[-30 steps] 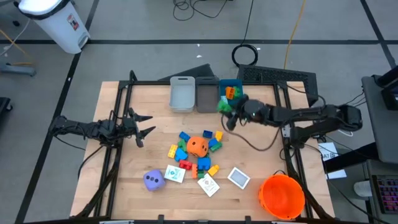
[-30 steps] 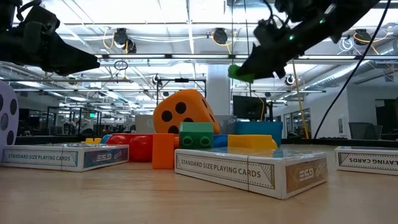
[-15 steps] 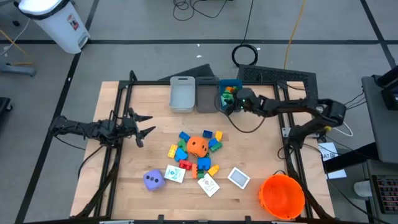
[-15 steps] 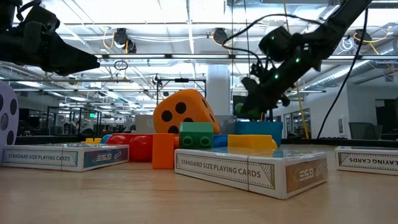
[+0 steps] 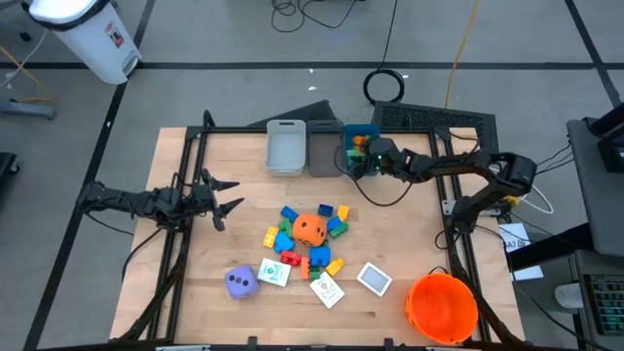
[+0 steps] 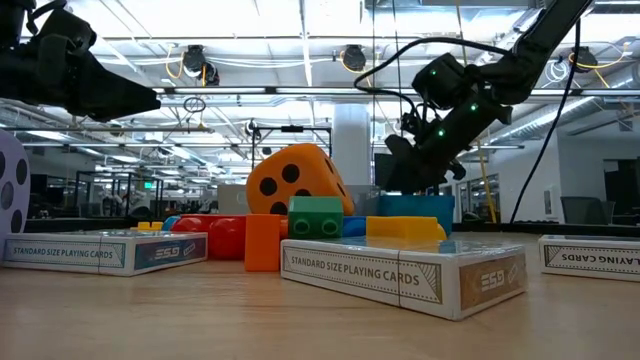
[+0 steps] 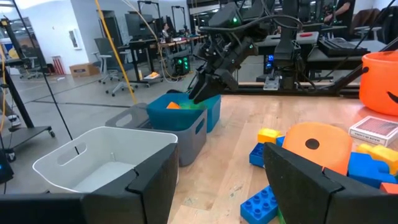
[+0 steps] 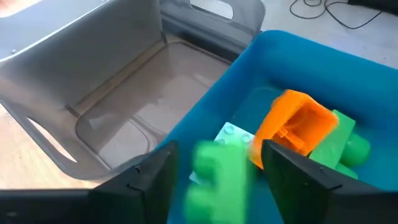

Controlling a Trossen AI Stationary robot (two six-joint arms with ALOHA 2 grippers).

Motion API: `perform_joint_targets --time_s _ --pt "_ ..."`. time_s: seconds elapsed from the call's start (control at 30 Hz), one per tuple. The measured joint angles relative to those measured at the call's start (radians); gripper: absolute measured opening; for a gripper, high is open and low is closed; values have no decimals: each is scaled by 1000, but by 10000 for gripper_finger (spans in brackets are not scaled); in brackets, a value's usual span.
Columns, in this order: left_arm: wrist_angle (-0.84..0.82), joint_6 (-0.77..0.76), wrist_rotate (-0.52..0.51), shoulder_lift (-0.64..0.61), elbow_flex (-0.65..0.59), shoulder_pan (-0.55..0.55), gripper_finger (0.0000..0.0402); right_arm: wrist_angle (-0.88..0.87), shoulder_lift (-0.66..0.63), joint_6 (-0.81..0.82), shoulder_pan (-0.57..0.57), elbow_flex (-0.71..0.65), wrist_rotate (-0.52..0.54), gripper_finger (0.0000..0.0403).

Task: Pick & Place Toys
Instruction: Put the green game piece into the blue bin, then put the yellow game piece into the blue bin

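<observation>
One green plastic block [image 8: 217, 171] sits blurred between the parted fingers of the right pincer [image 5: 358, 159], apparently loose and dropping into the blue plastic bin [image 8: 292, 62]. Left pincer [image 5: 222, 196] waits open. Remaining blocks [image 5: 292, 234] on the table [image 5: 409, 244] look light, rigid, slippery; grip flat sides.

high view looks straight down on whole table [image 5: 224, 322]; low view sits at tabletop level facing the room; wrist views look forward, both sharing the blue bin [image 7: 180, 112].
</observation>
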Motion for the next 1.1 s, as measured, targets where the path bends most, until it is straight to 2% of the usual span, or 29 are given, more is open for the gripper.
perform_joint_targets --time_s 0.23,0.47,0.67,0.73,0.83,1.1 --pt "0 0 0 0 0 0 241 -1 -2 -1 3 0 -8 268" --pt "0 0 0 0 0 0 241 66 -50 1 31 0 -199 277" --pt "0 0 0 0 0 0 241 256 -59 -65 174 1 -346 269" --pt "0 0 0 0 0 0 241 277 -59 -131 239 1 -338 268" --pt "0 0 0 0 0 0 241 220 -58 -232 324 1 -255 267" --pt "0 0 0 0 0 0 241 -27 -56 -237 443 0 -49 267"
